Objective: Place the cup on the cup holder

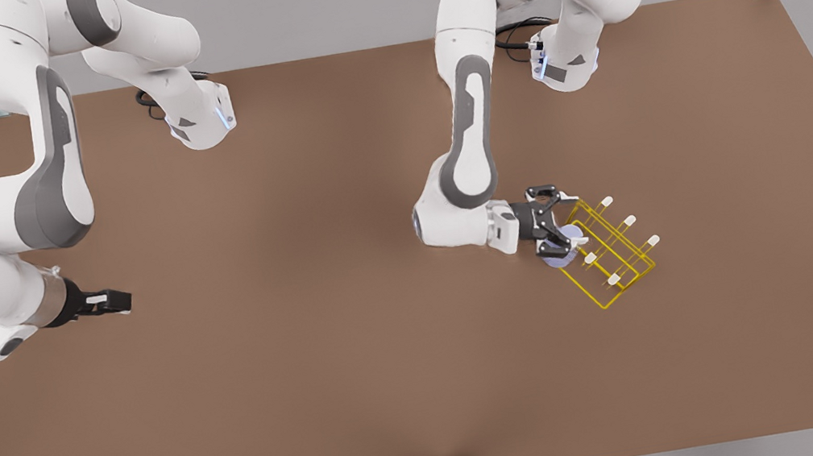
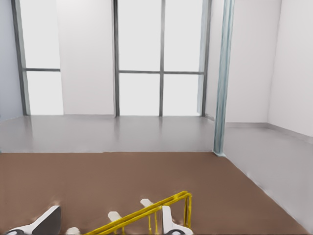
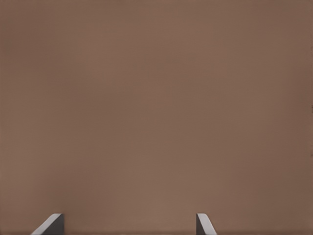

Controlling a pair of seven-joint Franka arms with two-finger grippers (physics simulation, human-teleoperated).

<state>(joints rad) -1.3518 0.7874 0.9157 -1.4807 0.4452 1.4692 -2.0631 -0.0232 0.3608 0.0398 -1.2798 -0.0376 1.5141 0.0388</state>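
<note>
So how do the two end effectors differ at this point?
Place: the left end effector is at the cup holder on the front view's right, while the right end effector waits over bare table on the front view's left.
Load: the left end effector has the cup at its tip, while the right end effector is open and has nothing.
Both are dark and sit on white arms.

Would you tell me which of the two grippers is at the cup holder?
The left gripper, on the arm at the front view's right: it sits at the yellow cup holder beside the cup. The right gripper waits over bare table.
</note>
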